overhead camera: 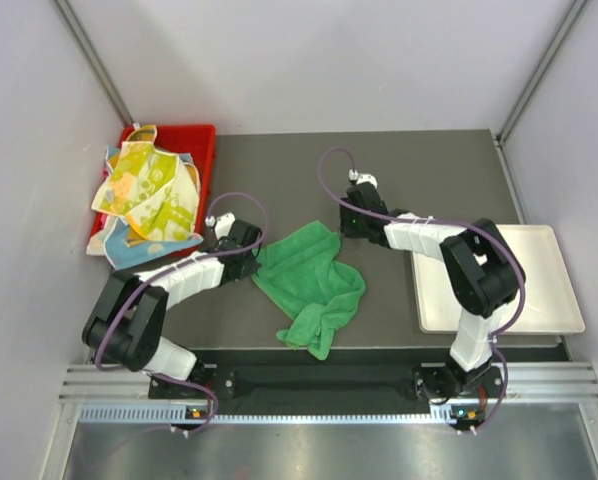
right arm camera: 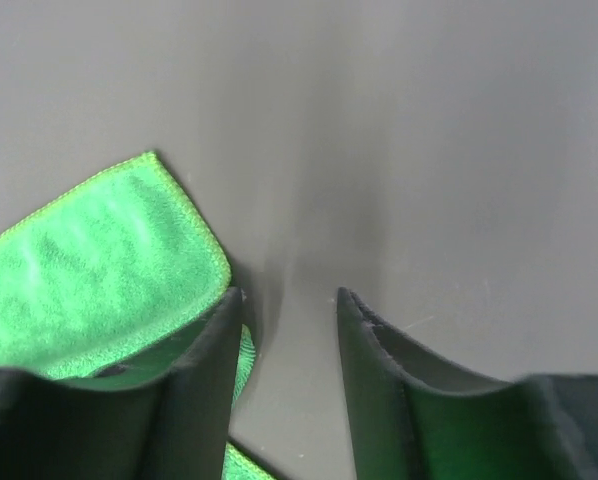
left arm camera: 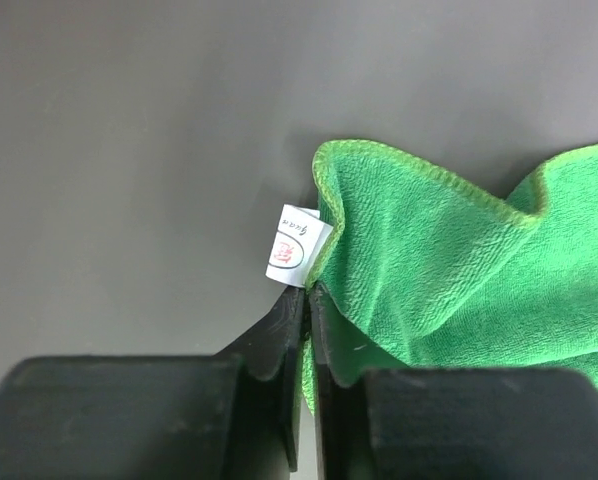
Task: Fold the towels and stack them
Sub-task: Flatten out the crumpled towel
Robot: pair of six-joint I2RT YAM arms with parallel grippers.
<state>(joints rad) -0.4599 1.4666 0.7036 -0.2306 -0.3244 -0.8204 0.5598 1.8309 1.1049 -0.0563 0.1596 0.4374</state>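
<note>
A plain green towel (overhead camera: 311,282) lies crumpled on the dark table between the two arms. My left gripper (overhead camera: 247,256) is at its left edge. In the left wrist view the left gripper (left arm camera: 307,290) has its jaws almost together, pinching the green towel (left arm camera: 459,280) at its hem beside a white care label (left arm camera: 297,245). My right gripper (overhead camera: 351,214) sits just off the towel's far right corner. In the right wrist view the right gripper (right arm camera: 289,295) is open over bare table, with the green towel (right arm camera: 89,270) corner left of its left finger. Patterned towels (overhead camera: 147,195) are piled in the bin.
A red plastic bin (overhead camera: 201,135) stands at the back left and holds the heap of patterned cloths, which spills over its front. A white flat tray (overhead camera: 549,290) lies at the right edge, partly under the right arm. Grey walls close in both sides.
</note>
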